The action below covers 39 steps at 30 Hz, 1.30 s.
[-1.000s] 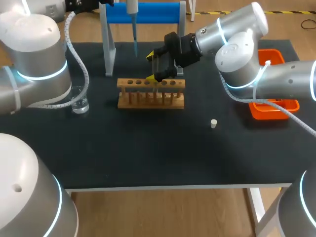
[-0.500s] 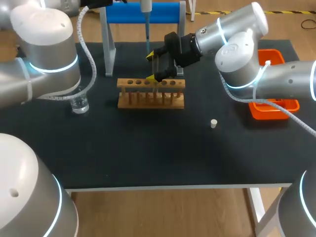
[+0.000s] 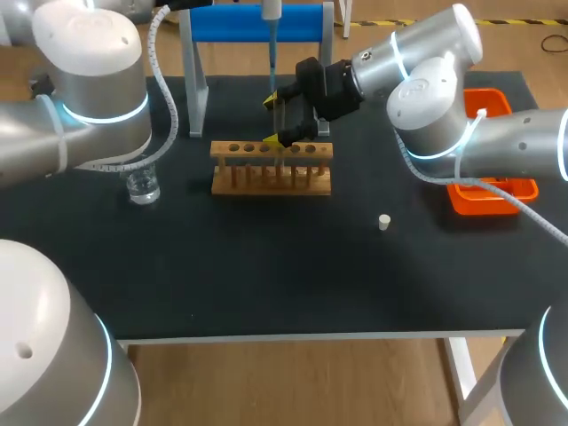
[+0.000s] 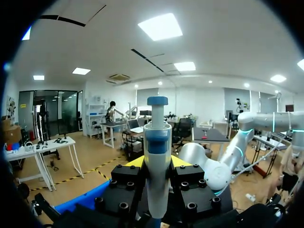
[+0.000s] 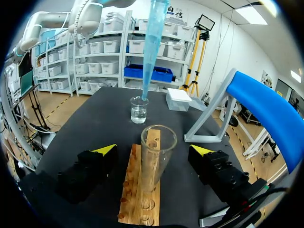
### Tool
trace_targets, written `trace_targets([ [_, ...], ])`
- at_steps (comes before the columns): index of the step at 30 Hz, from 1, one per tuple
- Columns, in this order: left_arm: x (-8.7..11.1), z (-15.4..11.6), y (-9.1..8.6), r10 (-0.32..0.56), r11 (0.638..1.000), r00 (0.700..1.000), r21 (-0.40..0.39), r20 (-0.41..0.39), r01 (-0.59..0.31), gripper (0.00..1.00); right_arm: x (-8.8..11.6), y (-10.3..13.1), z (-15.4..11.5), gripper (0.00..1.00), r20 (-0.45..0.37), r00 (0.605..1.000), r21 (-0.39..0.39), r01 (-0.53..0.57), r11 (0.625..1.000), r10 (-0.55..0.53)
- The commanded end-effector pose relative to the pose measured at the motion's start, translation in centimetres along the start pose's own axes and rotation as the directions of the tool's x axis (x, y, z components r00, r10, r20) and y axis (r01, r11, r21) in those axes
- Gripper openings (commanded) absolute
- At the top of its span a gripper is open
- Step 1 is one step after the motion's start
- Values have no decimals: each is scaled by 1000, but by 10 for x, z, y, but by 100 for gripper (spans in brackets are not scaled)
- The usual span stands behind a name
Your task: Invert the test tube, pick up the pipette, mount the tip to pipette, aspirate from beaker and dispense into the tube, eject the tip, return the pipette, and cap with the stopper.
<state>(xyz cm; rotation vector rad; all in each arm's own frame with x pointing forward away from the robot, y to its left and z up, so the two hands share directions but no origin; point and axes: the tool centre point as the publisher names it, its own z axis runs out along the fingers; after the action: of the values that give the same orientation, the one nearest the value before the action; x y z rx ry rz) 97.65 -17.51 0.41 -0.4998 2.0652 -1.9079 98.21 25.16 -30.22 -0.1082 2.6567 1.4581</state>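
1. While the left pincer (image 4: pixel 156 162) is clenched on the pipette (image 4: pixel 156 137), its yellow-tipped fingers press the white body from two sides. The pipette stands upright with its blue cap on top.
2. Seen from the head view, the pipette comes down at the far side of the worktop (image 3: pixel 266 266), in front of the blue stand (image 3: pixel 302 22). Its blue tip (image 3: pixel 271 67) points down toward the test tube (image 3: pixel 280 122).
3. The test tube stands upright in the wooden rack (image 3: pixel 272 169), open mouth up.
4. The right pincer (image 3: pixel 277 119) is released. Its fingers sit on either side of the tube, and the right wrist view shows a gap between glass and finger on both sides.
5. From the right wrist, the blue tip hangs above and just beyond the tube's mouth, with its end clear of the glass. I cannot tell whether it holds liquid.
6. The beaker (image 3: pixel 142 186), with clear liquid in it, stands at the worktop's left, well apart from the rack and close under the left arm.
7. The stopper (image 3: pixel 383 222) lies alone on the worktop, nearer the front edge than the rack and to its right.
8. An orange tray (image 3: pixel 484 200) sits at the right edge, partly hidden by the right arm.
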Motion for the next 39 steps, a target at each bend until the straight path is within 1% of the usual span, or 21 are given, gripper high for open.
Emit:
trace_targets([
  [1,-1,2,-2,0,1000,1000,-8,-5,0,0,2,-1,-4,100,3,1000,2,-1,1000,1],
  [17,1,6,-2,3,1000,1000,-10,-13,-3,0,2,-6,-11,100,19,1000,-4,-4,1000,4],
  [25,-1,9,3,10,1000,1000,-20,-5,-10,0,2,-6,-12,100,16,1000,-9,-2,1000,2],
  [39,-3,15,9,-2,1000,1000,-5,-25,2,0,2,-6,-12,100,16,1000,-9,-2,1000,2],
])
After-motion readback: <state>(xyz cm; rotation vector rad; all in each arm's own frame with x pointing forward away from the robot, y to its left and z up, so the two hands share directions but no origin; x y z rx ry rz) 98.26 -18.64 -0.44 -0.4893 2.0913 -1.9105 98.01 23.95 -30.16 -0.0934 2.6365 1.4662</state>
